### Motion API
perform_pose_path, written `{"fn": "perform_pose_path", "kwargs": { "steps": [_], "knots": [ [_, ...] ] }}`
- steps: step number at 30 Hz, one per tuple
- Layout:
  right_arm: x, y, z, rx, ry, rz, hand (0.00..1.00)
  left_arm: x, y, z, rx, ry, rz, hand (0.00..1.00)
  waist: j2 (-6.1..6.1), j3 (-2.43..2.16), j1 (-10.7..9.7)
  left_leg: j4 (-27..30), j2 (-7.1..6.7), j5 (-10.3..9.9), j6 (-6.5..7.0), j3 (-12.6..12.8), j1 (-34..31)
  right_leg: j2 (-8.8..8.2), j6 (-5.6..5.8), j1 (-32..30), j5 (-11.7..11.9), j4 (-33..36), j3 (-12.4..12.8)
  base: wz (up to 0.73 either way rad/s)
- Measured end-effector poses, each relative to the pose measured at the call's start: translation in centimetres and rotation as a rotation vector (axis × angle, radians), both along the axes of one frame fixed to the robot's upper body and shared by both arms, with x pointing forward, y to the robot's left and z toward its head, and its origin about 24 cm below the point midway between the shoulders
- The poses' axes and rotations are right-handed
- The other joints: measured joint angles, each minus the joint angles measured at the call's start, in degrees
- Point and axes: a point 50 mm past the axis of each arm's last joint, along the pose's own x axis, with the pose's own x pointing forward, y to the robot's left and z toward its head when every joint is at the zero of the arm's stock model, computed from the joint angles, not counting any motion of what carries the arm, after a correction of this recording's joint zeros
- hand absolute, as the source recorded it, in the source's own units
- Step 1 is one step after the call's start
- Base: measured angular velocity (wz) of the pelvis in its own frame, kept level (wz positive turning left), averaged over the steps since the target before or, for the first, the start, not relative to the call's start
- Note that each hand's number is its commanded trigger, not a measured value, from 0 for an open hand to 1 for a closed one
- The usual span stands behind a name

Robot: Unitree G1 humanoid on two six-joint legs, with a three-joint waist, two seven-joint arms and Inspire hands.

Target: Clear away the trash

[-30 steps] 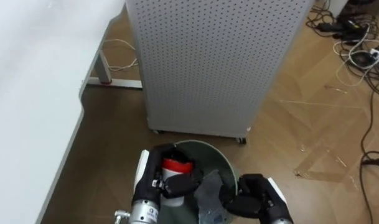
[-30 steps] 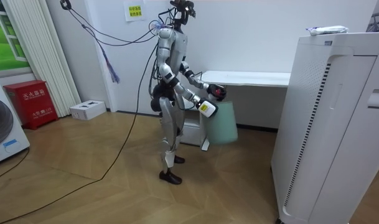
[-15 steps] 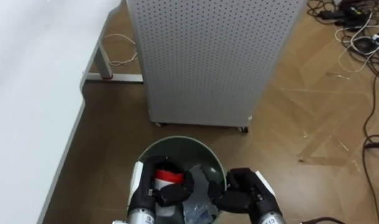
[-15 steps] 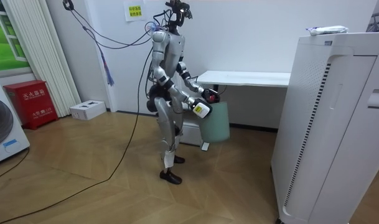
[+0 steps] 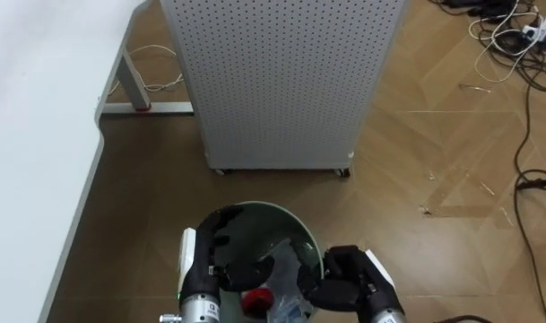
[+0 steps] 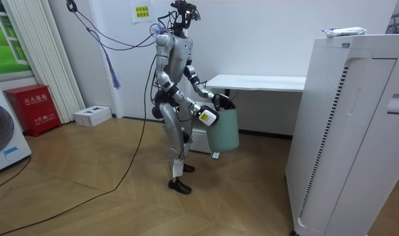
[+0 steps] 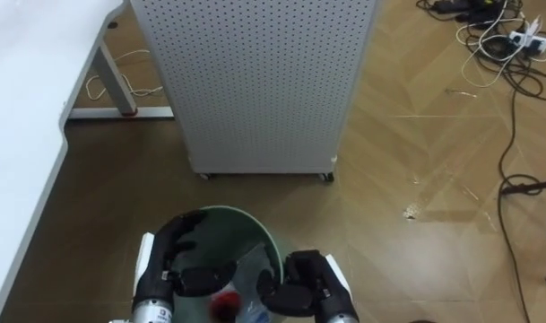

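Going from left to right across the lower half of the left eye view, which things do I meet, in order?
White table → left hand → red item in the green bin → right hand on the bin's rim → dark cable.

The pale green round plastic bin [image 5: 312,242] has a smooth wall and rim with a faint satin sheen. The robot's left hand [image 5: 221,260] and right hand [image 5: 342,276] look like black moulded plastic, dully shiny, with hard white shells at their backs. The small red piece [image 5: 255,299] inside the bin looks smooth and glossy. The white perforated sheet-metal cabinet [image 5: 281,81] is matt, evenly dotted with small holes. The brown wooden parquet floor [image 5: 434,135] is smooth with a soft gloss. The white tabletop [image 5: 30,135] is smooth and matt. The black floor cable [image 5: 533,182] looks rubbery. The tall white appliance casing [image 6: 356,118] looks like smooth plastic.
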Motion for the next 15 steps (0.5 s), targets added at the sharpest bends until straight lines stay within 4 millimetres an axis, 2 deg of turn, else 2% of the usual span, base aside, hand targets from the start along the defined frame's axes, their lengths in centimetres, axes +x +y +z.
{"fn": "perform_pose_path", "kwargs": {
  "steps": [8,15],
  "knots": [
    [-0.14,-0.11,-0.13,-0.008,0.004,-0.009,1.00,-0.01,-0.11,-0.02,-0.002,0.001,-0.003,0.00,-0.07,-0.18,-0.90,0.43,0.07,0.00,0.00,0.08,0.10,-0.31,0.00,0.02,0.00,0.11,-0.23,0.00],
    [-0.27,-0.20,-0.24,-0.010,0.008,-0.014,1.00,-0.05,-0.31,0.01,0.018,-0.005,-0.023,0.00,-0.60,-0.79,-1.09,0.97,0.03,0.00,0.00,0.07,0.12,-0.42,0.00,0.19,0.00,0.55,-0.45,0.00]
  ]
}}
